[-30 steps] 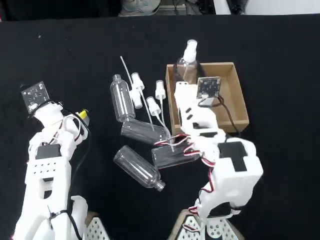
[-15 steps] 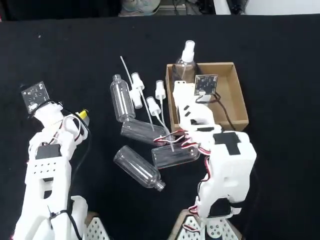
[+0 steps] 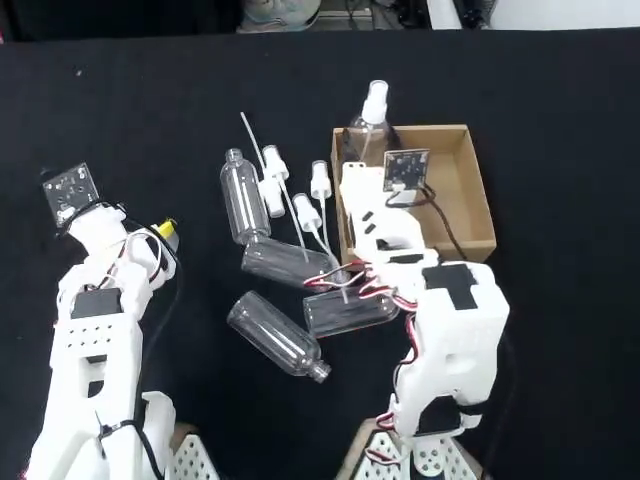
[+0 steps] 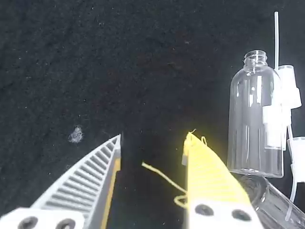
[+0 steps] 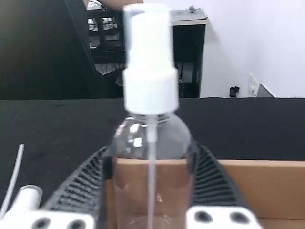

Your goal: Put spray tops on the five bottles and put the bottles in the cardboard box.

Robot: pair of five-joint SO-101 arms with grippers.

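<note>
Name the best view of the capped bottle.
Right wrist view: the capped bottle, close up, upright in the right gripper. High view shows it small at the cardboard box corner; left wrist view faces another bottle.

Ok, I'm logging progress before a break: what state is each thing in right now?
cardboard box: open-topped, sitting flat.
capped bottle: upright, spray top on, at the box's far corner.
uncapped bottles: four, lying on the table, necks open.
loose spray tops: lying on the table, off any bottle.
right gripper: fingers opening around the capped bottle.
left gripper: fingers open, empty.
</note>
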